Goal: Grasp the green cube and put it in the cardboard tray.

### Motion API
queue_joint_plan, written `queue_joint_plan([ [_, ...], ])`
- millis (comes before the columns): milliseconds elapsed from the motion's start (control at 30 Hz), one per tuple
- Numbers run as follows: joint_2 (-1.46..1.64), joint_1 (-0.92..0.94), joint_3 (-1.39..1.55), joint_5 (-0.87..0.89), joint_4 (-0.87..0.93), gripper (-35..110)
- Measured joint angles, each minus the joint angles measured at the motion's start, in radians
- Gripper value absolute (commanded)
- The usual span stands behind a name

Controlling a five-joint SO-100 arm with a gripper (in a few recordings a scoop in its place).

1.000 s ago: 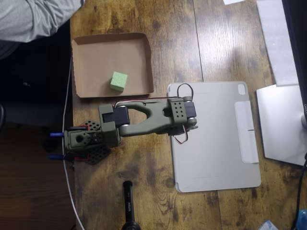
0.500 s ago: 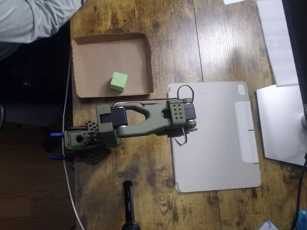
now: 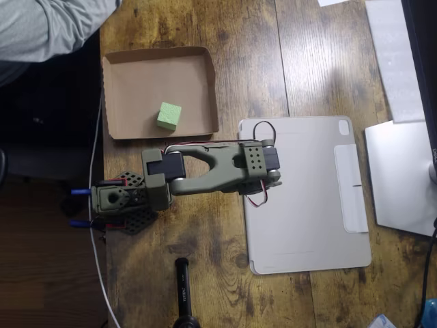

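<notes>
Sleeve (image 3: 48,27): grey cloth, top left corner of the overhead view, off the table edge
Tray (image 3: 126,75): brown cardboard, shallow, roughly square, low upright walls, flat plain bottom; near the table's left edge
Cube (image 3: 168,115): light green, matte, foam-like; inside the tray, on its floor, near the middle of the lower wall; turned slightly against the tray walls; no long axis to tell
Base (image 3: 116,201): olive green, on a black perforated mount, below the tray; red wires and blue clamp handles at its left
Arm (image 3: 212,167): olive plastic, folded, stretched rightward from base to a perforated joint block lying over the cover's left edge; apart from the tray
Gripper: jaws hidden under the arm; cannot tell open or closed
Table (image 3: 273,61): dark wood planks, visible grain and knots
Cover (image 3: 307,198): light grey, smooth, rectangular, rounded corners; long axis up-down
</notes>
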Motion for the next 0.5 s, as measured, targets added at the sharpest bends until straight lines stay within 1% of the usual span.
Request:
queue_joint_plan([
  [500,-0.017,0.0,0.0,0.0,0.0,6],
])
